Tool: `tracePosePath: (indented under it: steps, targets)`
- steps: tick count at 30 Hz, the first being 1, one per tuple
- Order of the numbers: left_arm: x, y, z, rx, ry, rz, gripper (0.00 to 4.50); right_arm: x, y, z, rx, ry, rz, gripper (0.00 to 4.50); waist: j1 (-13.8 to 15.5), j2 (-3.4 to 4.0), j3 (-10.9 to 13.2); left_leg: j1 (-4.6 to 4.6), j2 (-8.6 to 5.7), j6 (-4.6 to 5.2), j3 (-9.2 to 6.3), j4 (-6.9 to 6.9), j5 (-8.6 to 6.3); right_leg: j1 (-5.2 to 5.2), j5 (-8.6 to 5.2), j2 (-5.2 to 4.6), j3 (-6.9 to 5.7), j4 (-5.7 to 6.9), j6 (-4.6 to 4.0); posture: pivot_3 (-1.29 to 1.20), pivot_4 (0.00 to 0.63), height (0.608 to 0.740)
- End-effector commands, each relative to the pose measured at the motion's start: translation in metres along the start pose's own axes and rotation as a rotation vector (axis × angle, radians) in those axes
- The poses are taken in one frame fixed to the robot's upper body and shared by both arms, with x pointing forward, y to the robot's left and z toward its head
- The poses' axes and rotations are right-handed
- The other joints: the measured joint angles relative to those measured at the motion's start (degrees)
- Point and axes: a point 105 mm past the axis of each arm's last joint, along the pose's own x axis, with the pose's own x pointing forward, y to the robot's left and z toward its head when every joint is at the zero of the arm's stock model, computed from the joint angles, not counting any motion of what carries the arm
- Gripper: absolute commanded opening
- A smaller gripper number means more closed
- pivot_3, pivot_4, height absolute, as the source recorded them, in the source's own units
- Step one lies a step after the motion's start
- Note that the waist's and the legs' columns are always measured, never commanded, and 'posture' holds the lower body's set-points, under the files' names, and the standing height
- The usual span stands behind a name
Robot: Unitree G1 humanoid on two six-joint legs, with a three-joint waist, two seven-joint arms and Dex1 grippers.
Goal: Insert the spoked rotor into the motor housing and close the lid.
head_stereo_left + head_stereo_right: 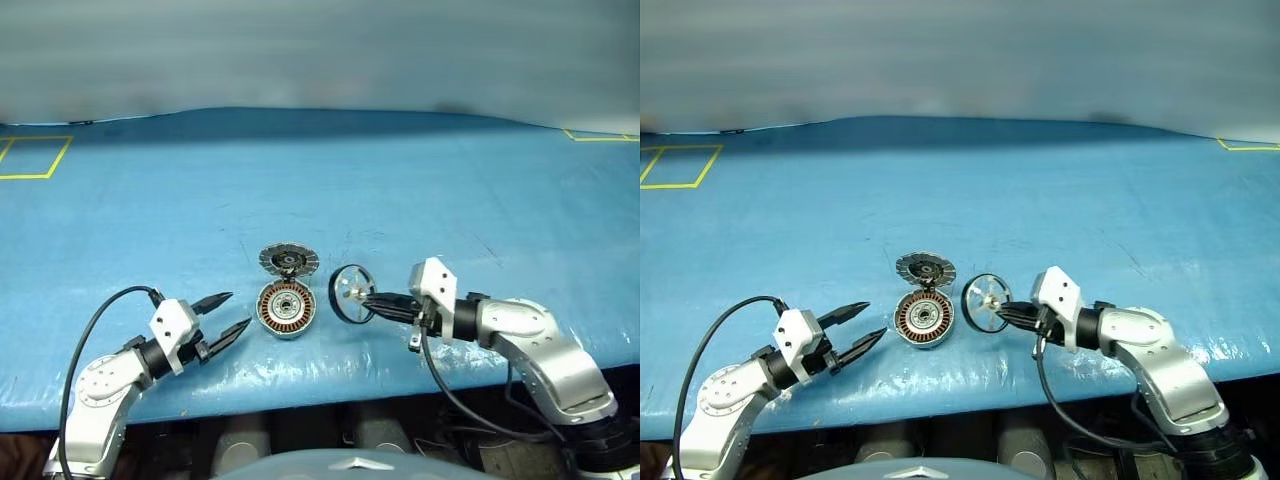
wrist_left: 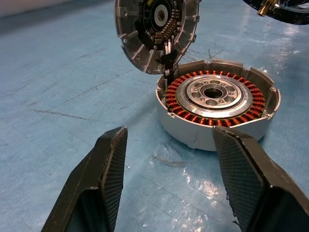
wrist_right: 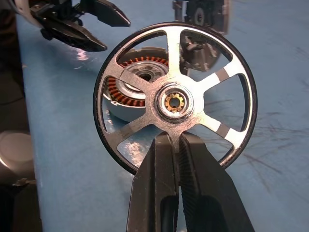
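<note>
Rotor first: your right gripper has pinched shut on the spoked rotor, holding it on edge just right of the motor housing at lower centre of the head view. You can see the lid standing propped open behind the housing. Your left gripper sits lower left, jaws spread, gripping nothing.

One spoked rotor, one motor housing, one lid at its 12 o'clock, two claws, left and right, one tabletop.
</note>
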Motion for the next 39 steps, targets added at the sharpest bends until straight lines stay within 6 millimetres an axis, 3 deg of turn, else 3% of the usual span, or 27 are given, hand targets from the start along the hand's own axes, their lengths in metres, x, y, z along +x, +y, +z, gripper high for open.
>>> tracePosePath:
  steps: [1, 19, 39]
  targets:
    - [0.000, -0.001, 0.001, -0.017, -0.017, -0.012, 2.96, 0.014, 0.010, 0.014, -0.079, -0.028, 0.078, 0.03, -0.03, -0.01, 0.00, 0.00, 0.00, 0.00, 0.00, 0.00, 0.00, 0.00, 0.00, 0.00, 0.00, -0.01, 0.00, 0.00, 0.150, 0.740]
    - [0.004, -0.003, -0.005, -0.024, -0.002, -0.038, 2.96, 0.059, 0.005, 0.022, -0.227, 0.014, 0.163, 0.03, -0.17, -0.01, 0.00, -0.02, 0.00, 0.00, 0.00, 0.00, 0.00, -0.02, 0.03, 0.00, -0.02, 0.00, -0.06, 0.00, 0.150, 0.740]
    - [0.004, -0.002, -0.011, -0.027, 0.007, -0.021, 2.96, 0.074, -0.002, 0.028, -0.265, 0.025, 0.165, 0.03, -0.18, -0.01, 0.00, -0.01, 0.01, 0.00, 0.01, -0.01, 0.00, -0.02, 0.05, 0.00, -0.02, 0.02, -0.10, 0.00, 0.150, 0.740]
